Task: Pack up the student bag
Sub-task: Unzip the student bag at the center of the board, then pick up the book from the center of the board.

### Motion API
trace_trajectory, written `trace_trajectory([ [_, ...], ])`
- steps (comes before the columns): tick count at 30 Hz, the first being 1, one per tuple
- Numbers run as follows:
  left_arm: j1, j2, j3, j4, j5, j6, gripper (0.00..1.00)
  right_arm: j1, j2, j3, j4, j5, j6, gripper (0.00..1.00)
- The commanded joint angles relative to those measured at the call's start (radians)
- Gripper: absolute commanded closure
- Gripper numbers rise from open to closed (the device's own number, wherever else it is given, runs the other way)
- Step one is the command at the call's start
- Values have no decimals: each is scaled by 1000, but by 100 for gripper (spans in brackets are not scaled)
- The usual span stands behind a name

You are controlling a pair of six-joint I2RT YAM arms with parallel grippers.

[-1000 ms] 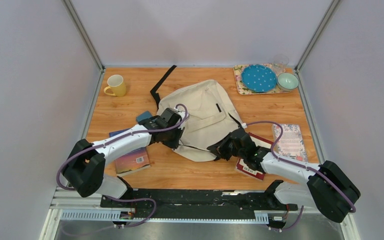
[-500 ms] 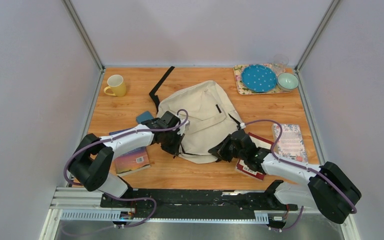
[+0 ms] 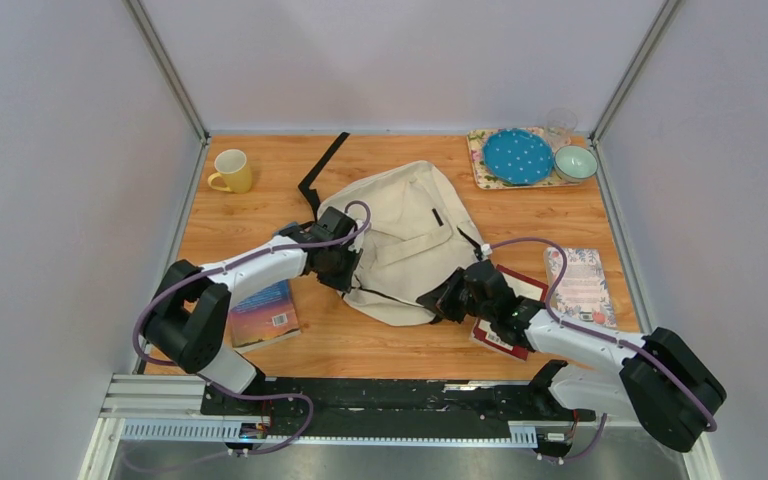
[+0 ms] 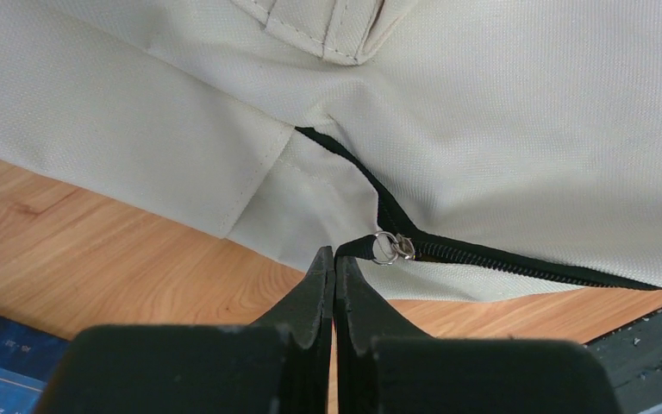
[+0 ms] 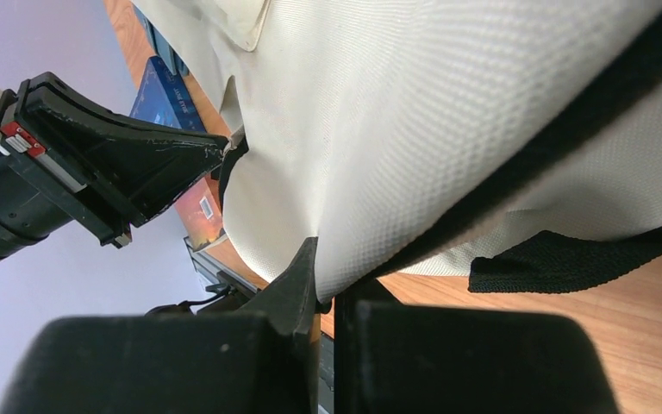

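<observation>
The student bag [image 3: 405, 225] is a cream fabric backpack lying flat in the middle of the table, and it fills the top of the left wrist view [image 4: 483, 103]. My left gripper [image 4: 334, 259] is shut on the black zipper pull [image 4: 358, 246] at the bag's near left edge [image 3: 348, 275]. A small metal ring [image 4: 382, 247] joins the pull to the black zipper line [image 4: 517, 263]. My right gripper [image 5: 327, 297] is shut on the bag's near fabric edge and holds it slightly off the wood [image 3: 438, 300]. A black strap end [image 5: 569, 254] lies beside it.
A yellow mug [image 3: 230, 171] stands far left. A patterned tray [image 3: 480, 165] at the far right holds a blue plate [image 3: 517, 156], a bowl [image 3: 575, 162] and a glass [image 3: 561, 124]. Books lie around: a sunset-cover one [image 3: 263, 313], a red one [image 3: 500, 338], a floral one [image 3: 580, 283].
My left gripper has shifted a little toward the far left along the bag's edge, still shut on the zipper pull, and its elbow has swung right. The right gripper has barely moved.
</observation>
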Motion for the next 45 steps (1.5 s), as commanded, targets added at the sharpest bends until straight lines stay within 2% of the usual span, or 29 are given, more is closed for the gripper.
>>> trace_trajectory([
  [1, 59, 11, 17, -78, -217, 29, 100, -11, 11, -7, -28, 23, -63, 100],
  [3, 60, -17, 14, -60, -168, 18, 96, -11, 23, 4, -8, 2, -66, 100],
  [4, 60, -29, 10, -55, -156, 15, 89, -8, 31, 11, 6, -6, -68, 100],
  [6, 59, -71, 4, -51, -137, 7, 72, -7, 60, 36, 18, -29, -74, 100],
  [7, 60, -87, 1, -51, -136, 7, 57, -7, 72, 45, 26, -37, -85, 95],
  [8, 60, -104, -2, -54, -139, 4, 47, -2, 92, 54, 31, -50, -94, 91],
  [9, 62, -139, -5, -57, -143, 3, 40, 10, 102, 83, 31, -54, -103, 86],
  [10, 62, -156, -12, -60, -146, 0, 31, 16, 109, 94, 28, -58, -124, 71],
  [13, 68, -233, -32, -64, -160, -3, 19, 44, 115, 149, -3, -60, -186, 44],
  [17, 83, -340, -65, -64, -199, -16, 19, 87, 45, 226, -175, 63, -276, 26],
  [22, 116, -426, -117, -38, -193, -36, 18, 92, -116, 283, -421, 254, -359, 21],
  [25, 129, -459, -129, -37, -211, -46, 18, 92, -174, 318, -549, 440, -407, 18],
  [27, 155, -476, -143, -37, -216, -66, 18, 90, -222, 344, -586, 468, -446, 17],
  [29, 177, -505, -164, -25, -270, -107, 18, 90, -262, 353, -585, 448, -464, 16],
  [31, 221, -537, -245, 44, -304, -151, 17, 92, -279, 344, -483, 375, -502, 16],
  [33, 284, -569, -298, 72, -268, -216, 17, 90, -253, 337, -407, 234, -508, 16],
  [34, 353, -578, -307, 74, -222, -230, 17, 90, -230, 344, -355, 147, -507, 16],
  [40, 581, -594, -313, 28, -218, -238, 16, 133, 49, 467, -301, -58, -529, 16],
  [45, 764, -585, -287, -11, -222, -240, 16, 174, 223, 548, -243, -149, -546, 16],
])
